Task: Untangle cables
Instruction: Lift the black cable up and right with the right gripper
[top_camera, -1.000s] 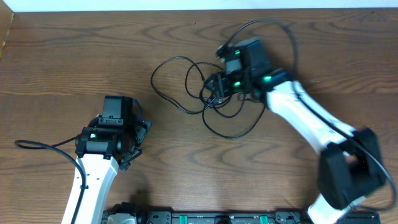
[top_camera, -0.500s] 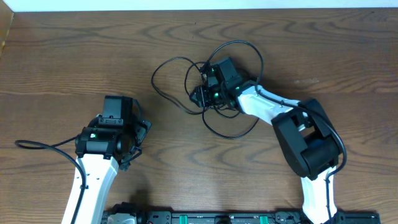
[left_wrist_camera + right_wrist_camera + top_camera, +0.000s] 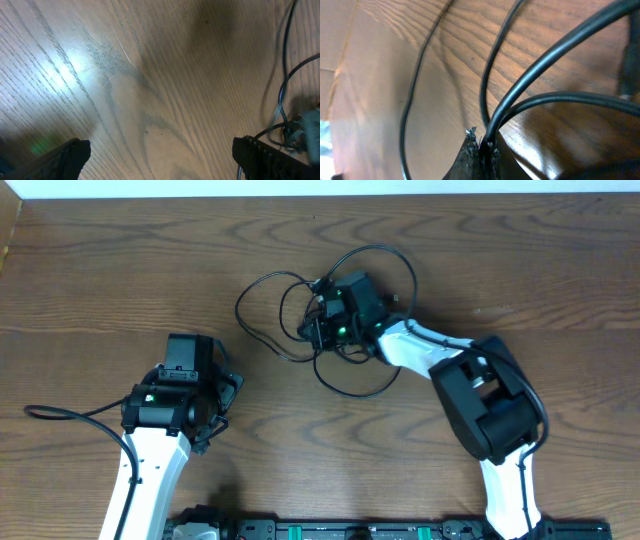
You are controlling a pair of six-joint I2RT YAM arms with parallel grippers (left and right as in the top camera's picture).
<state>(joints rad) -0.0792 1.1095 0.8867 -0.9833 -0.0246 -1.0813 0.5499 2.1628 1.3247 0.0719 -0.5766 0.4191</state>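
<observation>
Wood-grain table (image 3: 90, 280) runs open to its left and far edges, so I have room around the left gripper (image 3: 161, 155), which hangs spread wide and holds nothing, as before. At centre-right the cables (image 3: 555, 52) lie tangled, and the whole knot has slid slightly leftward since a second ago. My right gripper (image 3: 318, 330) has pinched closed on one black strand.

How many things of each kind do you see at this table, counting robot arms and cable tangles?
Robot arms: 2, the left arm and the right arm
Cable tangles: 1, the black cable tangle; its single cords cannot be counted
Total: 3
</observation>
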